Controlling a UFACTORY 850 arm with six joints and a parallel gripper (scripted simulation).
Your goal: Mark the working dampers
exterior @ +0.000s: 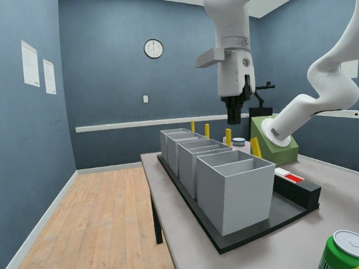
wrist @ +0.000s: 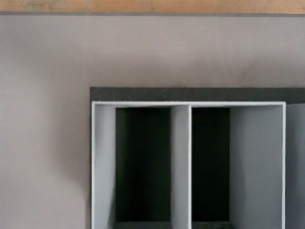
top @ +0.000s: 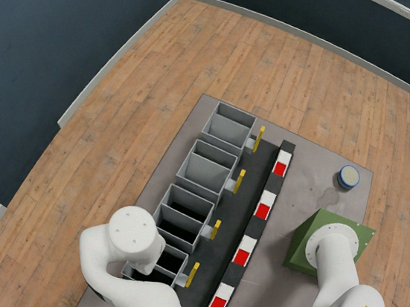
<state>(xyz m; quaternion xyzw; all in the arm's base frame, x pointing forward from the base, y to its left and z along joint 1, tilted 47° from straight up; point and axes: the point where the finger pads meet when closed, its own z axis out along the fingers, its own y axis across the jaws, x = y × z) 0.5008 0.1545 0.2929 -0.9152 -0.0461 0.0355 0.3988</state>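
Observation:
Four grey box dampers stand in a row on a black base (top: 250, 179) (exterior: 262, 224). The far two (top: 228, 126) (top: 206, 169) show grey blades across their openings. The near two (top: 182, 216) (top: 170, 262) show dark openings. Each has a yellow lever, and the nearest lever (top: 192, 275) (exterior: 256, 147) is tilted. All the sliders show red, such as the nearest red window (top: 218, 305) (exterior: 294, 178) beside its white cover (top: 225, 292) (exterior: 282, 172). My gripper (exterior: 233, 120) is shut and empty, high above the nearest damper (exterior: 236, 198) (wrist: 104, 164), whose blade (wrist: 180, 164) stands upright.
The green robot base block (top: 304, 236) (exterior: 271, 151) stands beyond the slider rail. A blue and white round tin (top: 348, 176) (exterior: 238, 141) sits at the far end of the table. A green can (exterior: 341, 250) stands at the near right corner.

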